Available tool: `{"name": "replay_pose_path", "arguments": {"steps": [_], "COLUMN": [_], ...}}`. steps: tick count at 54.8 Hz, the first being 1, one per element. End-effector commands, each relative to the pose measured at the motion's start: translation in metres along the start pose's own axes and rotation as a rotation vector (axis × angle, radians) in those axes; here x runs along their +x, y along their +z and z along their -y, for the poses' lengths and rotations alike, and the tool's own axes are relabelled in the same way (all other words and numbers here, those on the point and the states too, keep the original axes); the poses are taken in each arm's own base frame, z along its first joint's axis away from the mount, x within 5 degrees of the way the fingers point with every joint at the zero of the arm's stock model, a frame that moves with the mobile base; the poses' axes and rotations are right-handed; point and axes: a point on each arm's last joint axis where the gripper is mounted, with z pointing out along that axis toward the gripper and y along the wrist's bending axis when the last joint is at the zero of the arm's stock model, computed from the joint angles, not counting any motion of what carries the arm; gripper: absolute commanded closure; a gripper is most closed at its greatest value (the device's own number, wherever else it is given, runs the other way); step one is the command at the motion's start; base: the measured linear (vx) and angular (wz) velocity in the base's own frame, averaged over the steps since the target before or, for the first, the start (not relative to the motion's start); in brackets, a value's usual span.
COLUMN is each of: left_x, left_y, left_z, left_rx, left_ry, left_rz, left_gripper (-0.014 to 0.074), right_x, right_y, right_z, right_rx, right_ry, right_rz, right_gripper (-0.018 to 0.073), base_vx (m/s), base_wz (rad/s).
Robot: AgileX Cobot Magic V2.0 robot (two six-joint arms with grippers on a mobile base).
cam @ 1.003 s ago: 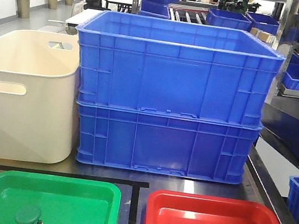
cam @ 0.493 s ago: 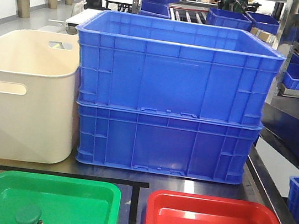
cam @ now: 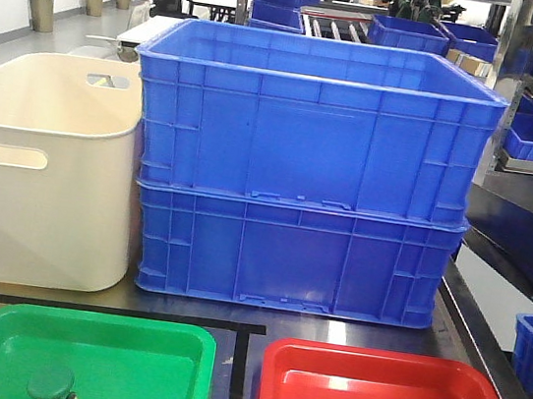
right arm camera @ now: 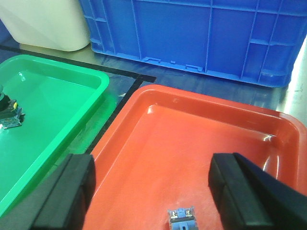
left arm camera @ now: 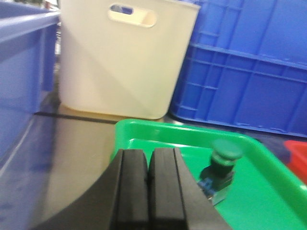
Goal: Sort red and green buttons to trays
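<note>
1. Fingers of the left gripper (left arm camera: 148,165) are pressed together with nothing between them, poised over the near left rim of the green tray (left arm camera: 268,191).
2. Just ahead and to the right of those closed fingers, a green button (left arm camera: 223,165) stands upright inside the green tray, its glossy cap on top of a dark body with a blue and grey base. The front view shows the same cap (cam: 51,385) at the tray's near edge.
3. The right gripper (right arm camera: 153,184) is spread wide and holds nothing; its two dark fingers frame the floor of the red tray (right arm camera: 201,129).
4. Between and just below those open fingers, a small blue and grey part (right arm camera: 181,218) lies on the red tray's floor at the bottom edge of the view; what it is cannot be told.
5. Beyond both grippers, the cream tub (cam: 41,178) stands beside the stacked blue crates (cam: 305,175), touching or nearly so.
</note>
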Motion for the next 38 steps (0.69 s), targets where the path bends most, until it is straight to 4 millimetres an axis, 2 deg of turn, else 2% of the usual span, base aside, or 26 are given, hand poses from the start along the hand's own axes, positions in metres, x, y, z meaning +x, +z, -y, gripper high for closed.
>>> {"name": "replay_pose_path", "arguments": {"steps": [1,8,38], "left_x": [-0.003,0.015,0.015], "left_y": [-0.004,0.003,0.003], "left_z": [0.0,-0.005,-0.005], "left_rx": [0.014,0.011,0.011], "left_ry": [0.0,-0.014,-0.019], "left_rz": [0.133,0.162,0.165], "left_gripper": [0.0605,0.0603,0.0603], "right_x": [-0.015,-0.015,-0.015], "right_y": [-0.007,-0.007,-0.007], "right_z": [-0.001,-0.001,-0.001], "right_rx": [0.01,0.01,0.01], "right_ry": [0.001,0.001,0.001], "right_rz": [0.104,0.105,0.103], "right_gripper": [0.0003,0.0003,0.0003], "base_vx": [0.0,0.0,0.0], "base_wz": [0.0,0.0,0.0]}}
